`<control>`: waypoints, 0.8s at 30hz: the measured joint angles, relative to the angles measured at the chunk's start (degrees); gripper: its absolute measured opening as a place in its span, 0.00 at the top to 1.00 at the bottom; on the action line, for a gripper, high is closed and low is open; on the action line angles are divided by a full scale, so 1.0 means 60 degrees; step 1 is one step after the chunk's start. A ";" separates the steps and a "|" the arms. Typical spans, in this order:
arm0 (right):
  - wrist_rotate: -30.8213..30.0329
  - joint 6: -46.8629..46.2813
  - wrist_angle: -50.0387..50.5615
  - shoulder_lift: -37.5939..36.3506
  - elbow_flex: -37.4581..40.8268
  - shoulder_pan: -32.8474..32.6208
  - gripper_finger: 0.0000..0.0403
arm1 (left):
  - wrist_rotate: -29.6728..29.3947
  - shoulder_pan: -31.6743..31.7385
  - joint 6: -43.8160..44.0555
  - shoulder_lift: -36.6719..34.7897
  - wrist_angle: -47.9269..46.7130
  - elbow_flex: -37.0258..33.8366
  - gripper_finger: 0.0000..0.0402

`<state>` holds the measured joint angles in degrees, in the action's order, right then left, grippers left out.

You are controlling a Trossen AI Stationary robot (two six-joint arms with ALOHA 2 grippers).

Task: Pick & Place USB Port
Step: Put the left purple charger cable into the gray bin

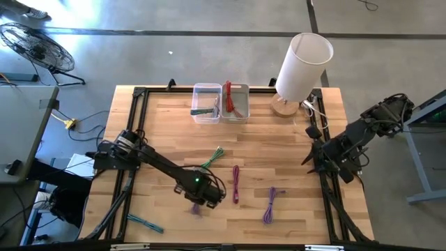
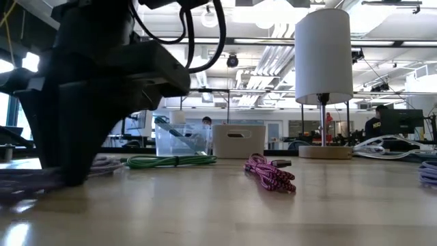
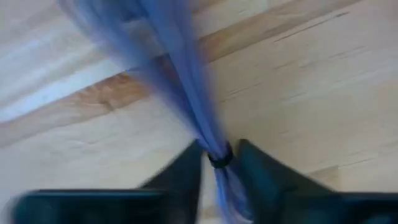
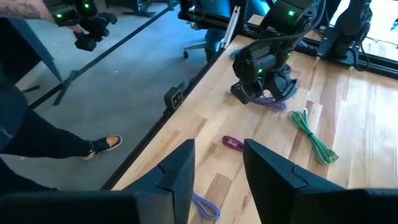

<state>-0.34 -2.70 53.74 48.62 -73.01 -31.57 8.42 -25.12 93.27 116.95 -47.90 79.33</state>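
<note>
A bundled purple cable (image 1: 196, 207) lies on the wooden table near its front, left of the middle. My left gripper (image 1: 203, 197) is down on it, shut on the bundle. In the left wrist view the bundle (image 3: 168, 56) runs away from the fingers, and a black tie (image 3: 219, 159) sits between them. In the low view the gripper (image 2: 68, 171) stands on the tabletop with purple loops (image 2: 24, 181) beside it. My right gripper (image 4: 217, 168) is open and empty, waiting at the table's right edge (image 1: 327, 164). My left gripper pinches the purple cable bundle at its black tie (image 3: 219, 159) between its two fingers (image 3: 186, 171), one on each side. It comes from above, pointing down. The rest of the bundle (image 2: 24, 181) lies on the table.
A green cable (image 1: 212, 158), a magenta cable (image 1: 236, 183), a second purple cable (image 1: 270, 203) and a teal cable (image 1: 145, 222) lie on the table. A clear bin (image 1: 206, 102) and a white bin (image 1: 237, 102) stand at the far edge, with a white lamp (image 1: 300, 66) at the far right.
</note>
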 joint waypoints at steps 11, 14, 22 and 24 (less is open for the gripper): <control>0.0023 0.0002 -0.0259 0.0000 0.0000 0.0000 0.68 | -0.1353 -0.0143 -0.1971 -0.0259 -0.0335 0.0240 0.97; 0.0042 -0.0032 -0.0629 0.0000 0.0000 0.0000 0.68 | -0.2594 -0.0181 -0.2666 -0.0630 -0.0506 0.0384 0.98; 0.0946 0.0015 -0.2356 0.0027 0.0000 0.0000 0.68 | -0.5757 -0.0590 -0.4407 -0.2955 -0.0643 0.0514 0.98; 0.0716 0.0033 -0.2775 0.0094 0.0000 0.0000 0.68 | -0.6837 -0.0764 -0.4952 -0.3599 -0.0563 0.0521 0.98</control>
<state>3.95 -2.50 37.09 49.19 -73.01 -31.57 -32.60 -29.71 63.56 95.35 -51.27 82.46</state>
